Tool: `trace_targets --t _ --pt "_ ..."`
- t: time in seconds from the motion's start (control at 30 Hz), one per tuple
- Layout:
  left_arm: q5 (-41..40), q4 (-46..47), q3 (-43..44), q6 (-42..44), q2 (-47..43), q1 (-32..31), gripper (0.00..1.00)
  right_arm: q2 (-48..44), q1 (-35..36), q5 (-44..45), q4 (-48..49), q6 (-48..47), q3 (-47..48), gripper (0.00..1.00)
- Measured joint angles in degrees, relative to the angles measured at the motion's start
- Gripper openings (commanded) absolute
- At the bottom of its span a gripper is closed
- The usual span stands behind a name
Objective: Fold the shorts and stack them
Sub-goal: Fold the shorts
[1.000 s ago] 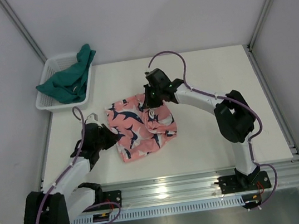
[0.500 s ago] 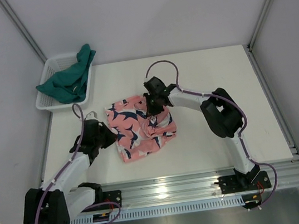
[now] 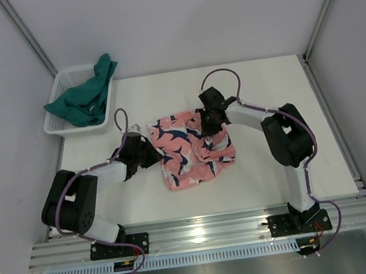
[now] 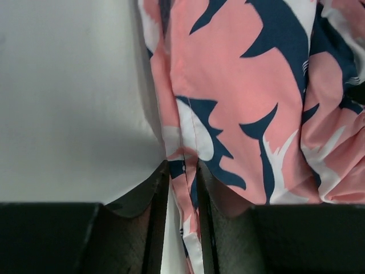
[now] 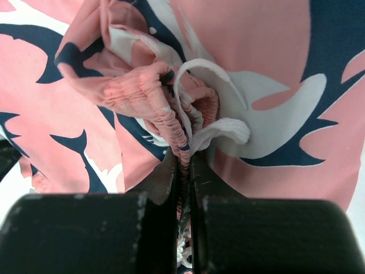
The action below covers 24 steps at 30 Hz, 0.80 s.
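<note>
top external view has the salmon-pink shark-print fabric shorts [image 3: 186, 165] crumpled mid white surface [image 3: 277, 164], left gripper [image 4: 182, 171] pinching their side hem, right gripper [image 5: 183, 162] clamped on the bunched waistband; best pull both apart evenly, low, to flatten before folding.

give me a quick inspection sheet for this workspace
surface: white table, no spills seen
job's things: pink shorts crumpled mid-table, not folded; teal shorts heaped in the basket
clutter: nothing seen
hands: left hand shut on the pink shorts' side edge; right hand shut on their bunched waistband
cables: purple cables loop above both arms, clear of the cloth
surroundings: grey walls on three sides, metal rail at the near edge
</note>
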Motion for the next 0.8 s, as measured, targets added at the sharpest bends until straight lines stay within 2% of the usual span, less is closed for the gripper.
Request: trace_targets --t 0.17,0.4,0.8 --pt "0.35 3.1 4.48 -1.09 5.97 -2.67 0.29 -2.58 -0.57 0.74 -0.72 -0.46 -2.16 0.0" --pt "0.09 2.93 4.59 -1.16 6.1 -3.61 0.27 -6.45 -1.11 0.35 -2.1 -0.44 -2.27 0.0" --pt "-2.38 -1.33 3.82 -0.13 -1.79 -3.61 0.19 -14.67 -1.22 -1.57 -7.02 -0.85 3.48 0.0"
